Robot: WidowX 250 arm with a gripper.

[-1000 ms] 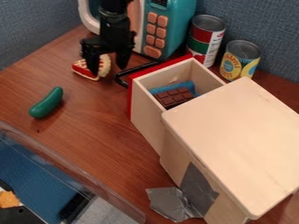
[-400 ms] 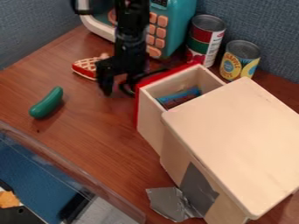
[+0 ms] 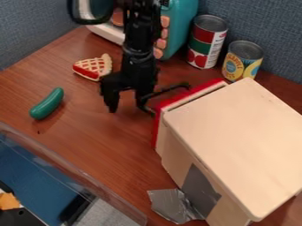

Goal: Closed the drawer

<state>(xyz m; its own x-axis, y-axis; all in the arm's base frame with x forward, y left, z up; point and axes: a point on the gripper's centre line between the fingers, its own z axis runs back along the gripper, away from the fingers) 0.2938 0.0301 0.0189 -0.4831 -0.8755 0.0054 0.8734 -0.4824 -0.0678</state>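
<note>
The black gripper (image 3: 127, 107) hangs over the table just left of the drawer, its two fingers apart with bare wood between them. Its right finger is up against the black handle (image 3: 168, 90) of the drawer. The red drawer front (image 3: 156, 132) stands out slightly from the wooden box (image 3: 236, 137), and only a narrow strip of the drawer's pale top edge shows between them. The inside of the drawer is hidden.
Left of the gripper lie a pie slice (image 3: 93, 67) and a green cucumber (image 3: 47, 104). Behind are a teal toy microwave (image 3: 182, 22), a red-green can (image 3: 206, 42) and a yellow can (image 3: 242, 60). Silver tape (image 3: 172, 205) sticks out near the box's lower left.
The gripper has come toward the box, down and to the right. With it the drawer has slid most of the way in, and the chocolate bar and blue item inside have gone from sight.
</note>
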